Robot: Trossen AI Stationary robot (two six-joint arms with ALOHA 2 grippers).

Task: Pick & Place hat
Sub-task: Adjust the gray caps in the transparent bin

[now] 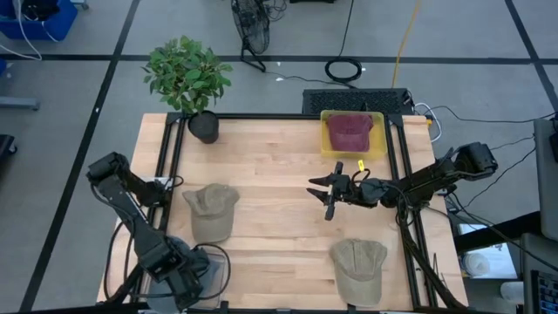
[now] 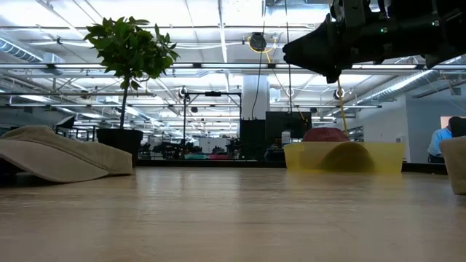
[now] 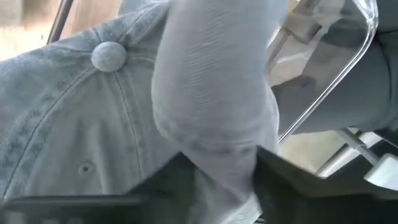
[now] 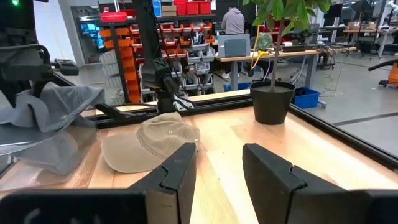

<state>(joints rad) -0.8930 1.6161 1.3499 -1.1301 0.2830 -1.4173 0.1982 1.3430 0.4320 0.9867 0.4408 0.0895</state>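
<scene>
A grey hat (image 3: 74,112) with a top button (image 3: 109,55) lies in a clear bin (image 3: 336,68) on the table's near left corner. It also shows far off in the right wrist view as the grey hat (image 4: 56,102). My left gripper (image 3: 217,168) (image 1: 166,187) points down at it and is closing on it. My right gripper (image 1: 327,196) (image 4: 217,168) hovers level over the table's middle, open, with nothing between its fingers. One tan hat (image 1: 212,209) rests on the table's left half, another tan hat (image 1: 359,266) at the near right. A maroon hat (image 1: 350,131) sits in a yellow bin (image 1: 327,148). My left gripper is closing on a rounded, stitched ridge of the grey hat (image 3: 217,124) between its two fingers (image 3: 180,180), beside the crown. Whether it is the brim or a fold of cloth I cannot tell. The fingers come steeply from above. The crown lies slack below them.
A potted plant (image 1: 187,78) stands at the table's far left corner. Black rails (image 1: 170,166) run along the table's left and right sides. In the low view the yellow bin (image 2: 342,156) and the left tan hat (image 2: 58,153) stand on the wooden top.
</scene>
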